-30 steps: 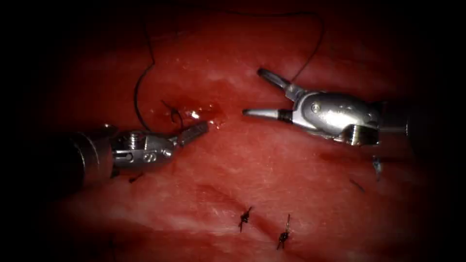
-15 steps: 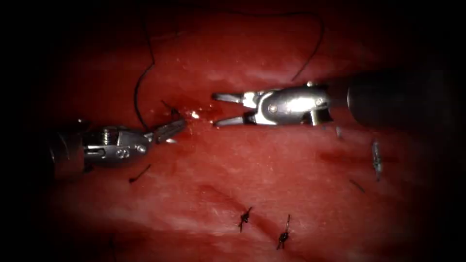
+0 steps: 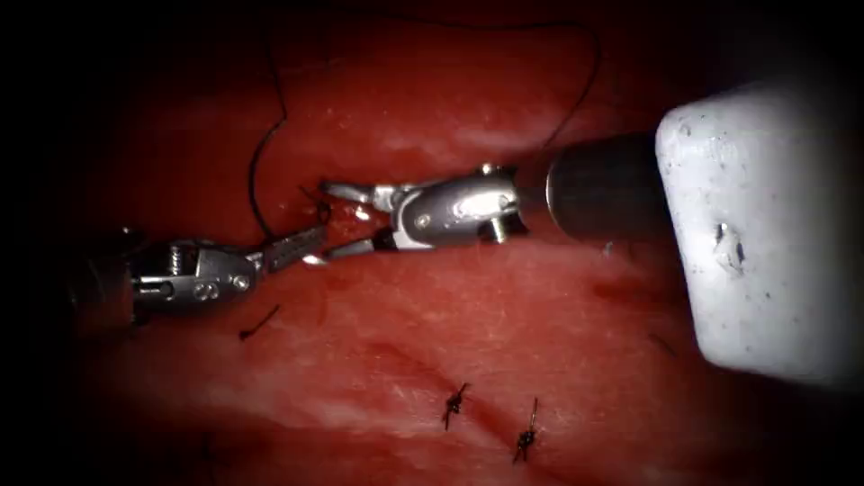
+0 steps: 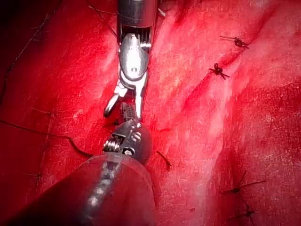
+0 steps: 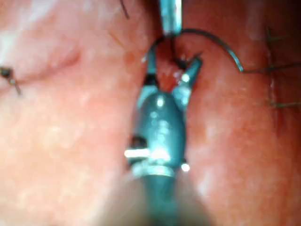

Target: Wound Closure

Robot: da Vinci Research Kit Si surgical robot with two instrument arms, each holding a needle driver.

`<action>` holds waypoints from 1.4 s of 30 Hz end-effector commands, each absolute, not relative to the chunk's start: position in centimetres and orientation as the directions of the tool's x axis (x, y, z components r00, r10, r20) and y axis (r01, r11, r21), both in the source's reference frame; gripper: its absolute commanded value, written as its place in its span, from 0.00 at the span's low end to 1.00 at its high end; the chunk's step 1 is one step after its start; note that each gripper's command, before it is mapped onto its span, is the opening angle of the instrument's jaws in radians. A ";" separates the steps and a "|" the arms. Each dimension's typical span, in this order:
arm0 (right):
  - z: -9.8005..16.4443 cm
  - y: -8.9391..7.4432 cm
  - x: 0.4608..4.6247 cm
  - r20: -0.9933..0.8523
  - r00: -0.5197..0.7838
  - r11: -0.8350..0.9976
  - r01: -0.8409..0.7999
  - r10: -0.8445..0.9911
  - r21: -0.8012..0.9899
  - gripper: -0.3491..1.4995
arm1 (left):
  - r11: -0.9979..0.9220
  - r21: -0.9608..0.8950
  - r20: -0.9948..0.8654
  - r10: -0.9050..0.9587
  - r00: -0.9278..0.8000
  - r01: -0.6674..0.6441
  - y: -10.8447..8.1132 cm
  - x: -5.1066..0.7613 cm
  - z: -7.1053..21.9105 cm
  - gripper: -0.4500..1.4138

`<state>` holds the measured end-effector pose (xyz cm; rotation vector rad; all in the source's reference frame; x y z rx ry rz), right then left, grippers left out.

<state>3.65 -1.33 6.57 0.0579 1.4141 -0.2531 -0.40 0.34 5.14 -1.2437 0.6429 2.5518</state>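
Since a second ago the right tool (image 3: 335, 220) has travelled leftward across the tissue (image 3: 504, 306), and the left tool (image 3: 301, 247) has drawn back a little. Their tips now sit just beside each other at the stitch site.

Right tool: jaws spread wide, holding nothing, straddling a small dark knot of thread (image 3: 321, 209) that stands up from the tissue. Judged to be lining up on that thread.

Left tool: jaws together, passing over the needle (image 5: 221, 44) near one end, not gripping it. In the right wrist view the needle shows as a thin dark arc lying out of the tissue, curving away from the left tool's tip.

Thread: long dark loop trailing up and around over the tissue. Two finished stitches (image 3: 454, 405) sit well apart from the tools, along the cut.
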 end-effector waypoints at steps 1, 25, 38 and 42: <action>6.6 -1.4 3.70 -0.981 0.133 0.972 0.210 -0.138 -0.108 0.73 | -0.877 0.284 -0.791 0.014 -0.612 -0.387 0.3 -0.46 5.2 0.00; 6.5 -1.5 4.13 -0.981 0.111 0.975 0.171 -0.160 -0.139 0.63 | -0.877 0.280 -0.792 0.020 -0.611 -0.392 0.3 -0.59 5.1 0.00; 6.6 -1.5 4.36 -0.977 0.091 0.969 0.174 -0.195 -0.177 0.64 | -0.877 0.279 -0.793 0.019 -0.609 -0.390 0.3 -0.59 5.1 0.00; 6.6 -1.5 4.36 -0.975 0.087 0.967 0.174 -0.203 -0.185 0.35 | -0.877 0.279 -0.793 0.019 -0.609 -0.391 0.3 -0.59 5.1 0.00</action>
